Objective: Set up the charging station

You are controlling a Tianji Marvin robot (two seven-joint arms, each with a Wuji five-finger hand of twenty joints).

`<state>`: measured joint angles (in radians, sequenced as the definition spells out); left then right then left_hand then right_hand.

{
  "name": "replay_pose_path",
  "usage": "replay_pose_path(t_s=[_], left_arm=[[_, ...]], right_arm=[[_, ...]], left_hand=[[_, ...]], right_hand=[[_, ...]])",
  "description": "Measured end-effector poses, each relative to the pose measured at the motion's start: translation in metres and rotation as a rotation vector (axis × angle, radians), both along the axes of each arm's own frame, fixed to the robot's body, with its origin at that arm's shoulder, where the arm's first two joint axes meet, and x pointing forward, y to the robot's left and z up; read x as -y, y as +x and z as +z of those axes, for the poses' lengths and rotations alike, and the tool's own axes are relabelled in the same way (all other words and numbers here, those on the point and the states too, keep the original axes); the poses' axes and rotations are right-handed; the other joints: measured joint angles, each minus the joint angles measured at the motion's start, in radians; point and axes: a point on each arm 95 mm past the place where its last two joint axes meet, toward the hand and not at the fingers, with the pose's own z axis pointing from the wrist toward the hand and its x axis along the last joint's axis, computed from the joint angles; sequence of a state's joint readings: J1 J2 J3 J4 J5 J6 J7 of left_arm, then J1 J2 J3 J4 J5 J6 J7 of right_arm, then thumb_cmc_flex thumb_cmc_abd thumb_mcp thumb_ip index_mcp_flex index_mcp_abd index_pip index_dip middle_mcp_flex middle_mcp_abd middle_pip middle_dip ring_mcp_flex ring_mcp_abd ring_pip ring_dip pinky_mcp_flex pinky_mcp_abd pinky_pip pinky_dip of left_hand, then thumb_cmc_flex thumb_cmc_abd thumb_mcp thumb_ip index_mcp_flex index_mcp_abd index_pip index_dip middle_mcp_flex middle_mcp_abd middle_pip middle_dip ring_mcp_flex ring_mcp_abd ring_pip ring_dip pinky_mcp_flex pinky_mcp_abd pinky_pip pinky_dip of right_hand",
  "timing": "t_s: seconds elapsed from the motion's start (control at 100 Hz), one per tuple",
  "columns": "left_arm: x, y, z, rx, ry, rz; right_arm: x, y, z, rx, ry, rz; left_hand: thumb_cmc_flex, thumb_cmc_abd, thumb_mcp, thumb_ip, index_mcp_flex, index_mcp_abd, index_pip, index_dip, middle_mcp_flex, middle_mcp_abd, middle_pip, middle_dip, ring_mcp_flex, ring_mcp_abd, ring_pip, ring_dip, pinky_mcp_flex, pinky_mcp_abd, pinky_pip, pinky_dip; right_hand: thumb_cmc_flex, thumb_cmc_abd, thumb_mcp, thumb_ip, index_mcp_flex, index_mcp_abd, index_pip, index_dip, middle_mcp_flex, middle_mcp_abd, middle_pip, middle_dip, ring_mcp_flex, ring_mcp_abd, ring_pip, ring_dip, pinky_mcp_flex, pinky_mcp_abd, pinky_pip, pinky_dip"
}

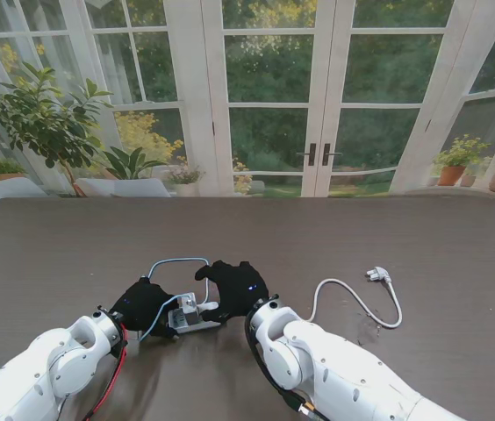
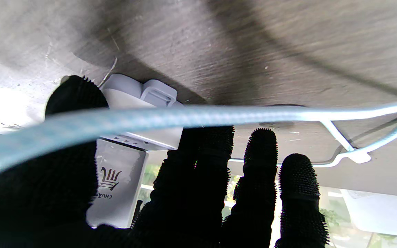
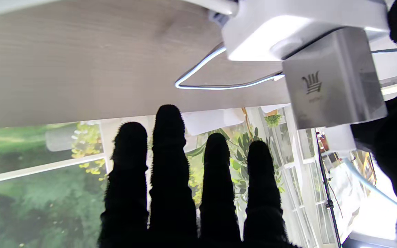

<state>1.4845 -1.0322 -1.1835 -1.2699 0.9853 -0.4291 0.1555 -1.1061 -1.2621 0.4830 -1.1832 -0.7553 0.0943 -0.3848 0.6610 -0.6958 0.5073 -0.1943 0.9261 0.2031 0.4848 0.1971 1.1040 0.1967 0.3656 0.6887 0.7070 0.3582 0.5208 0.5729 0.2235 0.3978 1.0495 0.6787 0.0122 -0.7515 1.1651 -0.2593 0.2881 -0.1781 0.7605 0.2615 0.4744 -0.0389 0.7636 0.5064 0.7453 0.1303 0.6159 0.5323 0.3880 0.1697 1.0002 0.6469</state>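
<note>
White plastic, the power strip [image 1: 197, 320] lies near the tabletop's near edge with a silvery charger block [image 1: 186, 307] seated in it. The left hand [image 1: 142, 304] is clamped on the block; the right hand [image 1: 234, 287], fingers spread, is closing above the strip's right end. Rigid and light, the block should be gripped by its flat sides; the blue braided cable [image 1: 177, 262] is limp and may snag.

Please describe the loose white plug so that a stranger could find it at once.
On the dark table, look to the right of the right hand. There a white cord curves alone; the white plug is its far end, the only piece that neither hand touches.
</note>
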Motion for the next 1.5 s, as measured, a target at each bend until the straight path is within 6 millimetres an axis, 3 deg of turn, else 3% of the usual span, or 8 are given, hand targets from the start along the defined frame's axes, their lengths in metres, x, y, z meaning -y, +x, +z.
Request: replay_pose_path(t_s=[0.12,0.23,0.34,0.45,0.55,0.65,1.27,1.5], left_arm=[[0.0,0.0,0.0,0.0,0.001,-0.001],[0.0,0.0,0.0,-0.001,0.001,-0.002],[0.0,0.0,0.0,-0.001,0.001,-0.003],[0.0,0.0,0.0,-0.001,0.001,-0.004],[0.0,0.0,0.0,-0.002,0.001,-0.004],[0.0,-0.001,0.0,-0.002,0.001,-0.004],[-0.001,-0.002,0.0,-0.004,0.0,-0.002],[-0.001,-0.002,0.0,-0.004,-0.002,-0.002]], right_arm=[[0.01,0.0,0.002,-0.027,-0.029,0.0],[0.015,0.0,0.0,-0.03,-0.048,0.001],[0.018,-0.002,-0.002,-0.031,-0.065,0.005],[0.016,-0.005,-0.006,-0.035,-0.093,0.024],[0.014,-0.008,-0.008,-0.035,-0.106,0.039],[0.012,-0.009,-0.011,-0.04,-0.112,0.048],[0.006,-0.008,-0.014,-0.071,-0.146,0.068],[0.007,-0.011,-0.012,-0.069,-0.163,0.076]], left_hand=[[0.0,0.0,0.0,0.0,0.0,0.001,0.0,0.001,0.0,0.0,0.0,0.0,0.0,0.0,0.0,0.0,0.0,0.0,0.0,0.0],[0.0,0.0,0.0,0.0,0.0,0.001,0.0,0.002,0.0,0.0,0.0,0.0,0.0,0.0,0.0,0.0,0.0,0.0,0.0,0.0],[0.0,0.001,0.0,0.0,0.0,0.002,0.0,0.002,0.0,0.0,0.0,0.0,0.0,0.0,0.0,0.0,0.0,0.0,0.0,0.0],[0.0,0.001,0.0,0.0,0.001,0.002,0.0,0.003,0.0,0.0,0.0,0.0,0.0,0.0,0.0,0.0,0.0,0.0,0.0,0.0],[0.0,0.003,0.0,0.0,0.001,0.002,0.0,0.004,0.0,0.0,0.0,0.0,0.0,0.0,0.0,0.0,0.0,0.0,0.0,0.0],[-0.006,0.008,0.0,0.0,0.001,0.002,0.0,0.004,0.0,0.0,-0.003,0.0,0.0,0.0,0.0,0.0,0.0,0.0,0.0,0.0],[-0.007,0.012,0.0,-0.001,0.001,0.002,-0.001,0.005,0.0,0.0,-0.005,-0.008,0.0,0.0,0.0,0.0,0.0,0.0,0.0,0.0],[-0.008,0.016,0.0,-0.02,0.011,0.003,-0.002,0.007,0.01,0.0,0.003,0.0,0.0,0.0,0.0,0.0,0.0,0.0,0.0,0.0]], right_hand=[[0.1,0.035,-0.024,0.061,0.089,-0.077,-0.025,0.0,0.041,0.0,0.04,0.072,0.038,0.006,0.097,0.049,0.037,0.002,0.078,0.046],[0.148,0.036,0.073,0.123,0.179,-0.124,-0.033,0.0,0.115,0.0,0.078,0.142,0.089,0.006,0.185,0.091,0.074,0.003,0.146,0.077],[0.193,0.026,0.165,0.142,0.24,-0.143,-0.038,0.0,0.19,-0.001,0.136,0.217,0.156,0.004,0.303,0.136,0.114,0.012,0.207,0.091],[0.237,-0.019,0.219,0.143,0.251,-0.15,-0.048,0.0,0.279,-0.007,0.195,0.321,0.241,-0.021,0.425,0.173,0.163,0.012,0.263,0.094],[0.298,-0.135,0.241,0.051,0.275,-0.152,-0.056,0.0,0.351,-0.011,0.233,0.419,0.302,-0.038,0.506,0.192,0.197,0.012,0.3,0.101],[0.316,-0.179,0.248,0.013,0.29,-0.153,-0.057,0.0,0.388,-0.011,0.26,0.456,0.331,-0.043,0.538,0.203,0.218,0.012,0.316,0.101],[0.276,-0.127,0.248,0.009,0.286,-0.16,-0.073,0.0,0.403,-0.013,0.264,0.496,0.343,-0.046,0.55,0.21,0.224,0.012,0.335,0.102],[0.263,-0.089,0.248,0.02,0.286,-0.151,-0.073,0.0,0.419,-0.014,0.263,0.501,0.355,-0.048,0.551,0.21,0.238,0.012,0.336,0.103]])
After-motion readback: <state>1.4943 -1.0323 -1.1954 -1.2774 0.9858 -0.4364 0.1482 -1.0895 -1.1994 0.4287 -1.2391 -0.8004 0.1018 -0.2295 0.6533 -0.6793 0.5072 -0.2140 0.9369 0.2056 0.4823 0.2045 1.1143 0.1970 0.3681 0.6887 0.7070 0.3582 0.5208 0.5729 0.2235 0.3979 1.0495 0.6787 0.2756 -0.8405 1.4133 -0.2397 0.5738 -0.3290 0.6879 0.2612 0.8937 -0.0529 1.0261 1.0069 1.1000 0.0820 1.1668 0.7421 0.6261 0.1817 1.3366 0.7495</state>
